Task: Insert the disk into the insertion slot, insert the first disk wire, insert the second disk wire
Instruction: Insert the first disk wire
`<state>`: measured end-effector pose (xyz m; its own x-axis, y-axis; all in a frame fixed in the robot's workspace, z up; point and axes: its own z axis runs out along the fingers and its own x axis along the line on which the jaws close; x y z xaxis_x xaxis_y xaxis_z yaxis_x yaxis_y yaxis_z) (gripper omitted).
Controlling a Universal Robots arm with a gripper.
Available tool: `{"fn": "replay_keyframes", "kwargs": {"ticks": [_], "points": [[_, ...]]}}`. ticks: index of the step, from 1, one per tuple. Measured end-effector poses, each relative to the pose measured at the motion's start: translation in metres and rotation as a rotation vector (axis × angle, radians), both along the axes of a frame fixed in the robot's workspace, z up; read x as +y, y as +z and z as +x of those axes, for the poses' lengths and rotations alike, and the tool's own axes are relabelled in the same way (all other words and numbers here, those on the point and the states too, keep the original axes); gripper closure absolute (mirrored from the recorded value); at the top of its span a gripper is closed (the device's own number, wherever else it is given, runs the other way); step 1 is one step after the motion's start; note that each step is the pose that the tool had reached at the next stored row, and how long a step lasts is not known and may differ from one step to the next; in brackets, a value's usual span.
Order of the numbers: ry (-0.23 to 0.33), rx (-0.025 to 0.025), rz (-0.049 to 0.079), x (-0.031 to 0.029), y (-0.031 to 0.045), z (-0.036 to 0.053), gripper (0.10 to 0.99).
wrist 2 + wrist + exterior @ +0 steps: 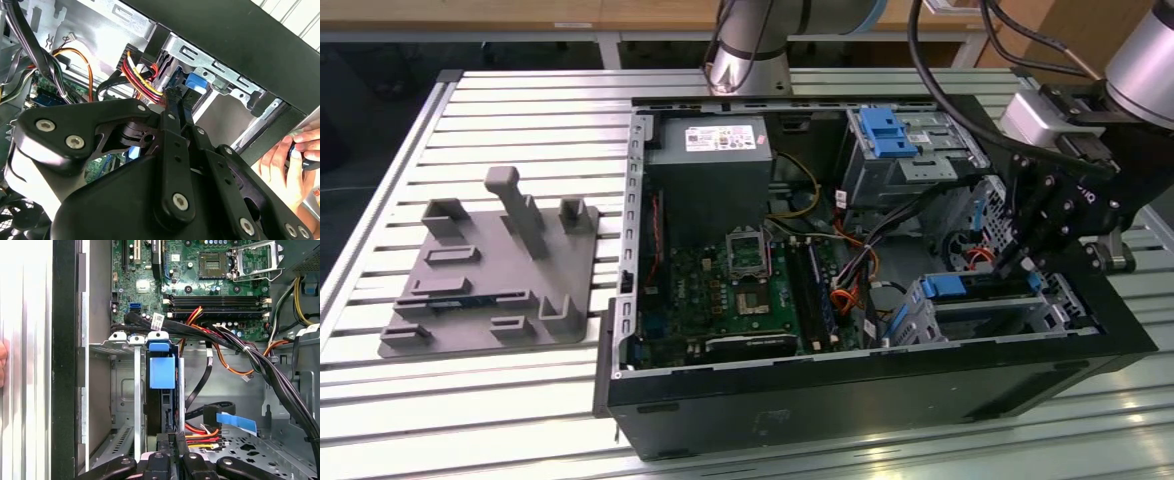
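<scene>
end effector clamped on small black wire plug | blue-framed silver disk seated in perforated metal slot | plug likely stiff, light: hold its body, not wires

Exterior view: high, set back, tilted down over the whole open computer case on slatted worktop. Both wrist views: close behind the hand, looking inside the case. Shared by all three: insertion slot, cabling.
</scene>
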<state>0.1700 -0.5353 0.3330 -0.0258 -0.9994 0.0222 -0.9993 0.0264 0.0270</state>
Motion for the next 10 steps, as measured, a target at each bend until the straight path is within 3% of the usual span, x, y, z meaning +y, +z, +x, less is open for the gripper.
{"fn": "replay_keyframes", "kwargs": {"ticks": [10], "points": [[0.000,0.0002,-0.001,-0.0001,-0.0042,0.0000,0.922]]}}
